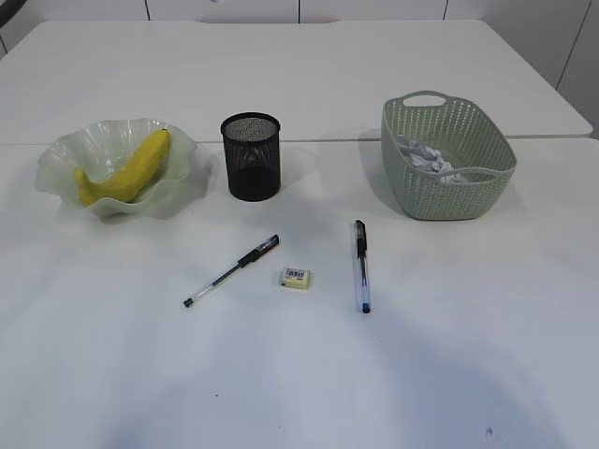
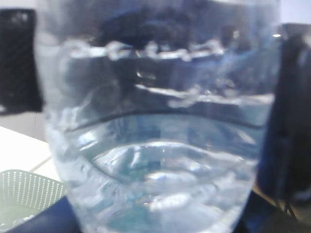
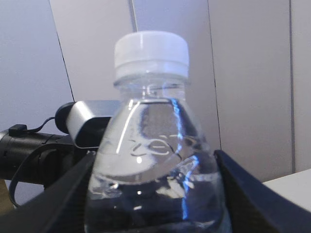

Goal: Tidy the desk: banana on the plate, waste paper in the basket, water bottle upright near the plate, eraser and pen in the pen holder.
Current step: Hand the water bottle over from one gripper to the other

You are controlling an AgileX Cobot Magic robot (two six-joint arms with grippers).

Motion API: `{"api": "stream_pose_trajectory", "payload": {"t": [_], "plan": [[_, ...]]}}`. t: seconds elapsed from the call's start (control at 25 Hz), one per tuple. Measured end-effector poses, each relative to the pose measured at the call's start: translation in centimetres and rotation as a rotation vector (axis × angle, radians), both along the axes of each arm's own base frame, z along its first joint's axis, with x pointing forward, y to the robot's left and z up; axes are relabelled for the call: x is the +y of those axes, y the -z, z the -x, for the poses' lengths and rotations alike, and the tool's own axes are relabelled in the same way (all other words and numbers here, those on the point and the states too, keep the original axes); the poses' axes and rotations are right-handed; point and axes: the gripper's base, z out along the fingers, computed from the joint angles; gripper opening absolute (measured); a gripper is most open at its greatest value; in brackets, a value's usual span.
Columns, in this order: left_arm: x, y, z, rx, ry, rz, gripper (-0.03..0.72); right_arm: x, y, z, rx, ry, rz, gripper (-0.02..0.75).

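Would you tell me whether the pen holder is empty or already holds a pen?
Apparently empty: the pen holder shows nothing sticking out, and both pens lie on the table.

Exterior view slants down across the bench (image 1: pixel 299 374); both wrist views press close against the water bottle (image 2: pixel 160 126), sharing it.

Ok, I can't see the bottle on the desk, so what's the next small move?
Probably bring the water bottle down toward the bare table beside the plate: both wrist views show it close up, but the exterior view shows no bottle standing there yet.
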Motion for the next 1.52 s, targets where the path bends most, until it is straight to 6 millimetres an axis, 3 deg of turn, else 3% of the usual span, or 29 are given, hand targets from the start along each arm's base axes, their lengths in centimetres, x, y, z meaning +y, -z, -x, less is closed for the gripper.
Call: {"api": "stream_pose_trajectory", "payload": {"t": [1.16, 1.52], "plan": [[0.4, 0.4, -1.0, -0.007, -0.120, -0.054, 0.342, -0.1, -0.6, -0.9, 0.216, 0.093, -0.098, 0.553], [3.1, 0.6, -2.4, -0.002, -0.234, -0.065, 0.342, -0.3, -0.5, -1.4, 0.224, 0.149, -0.101, 0.553]]}}
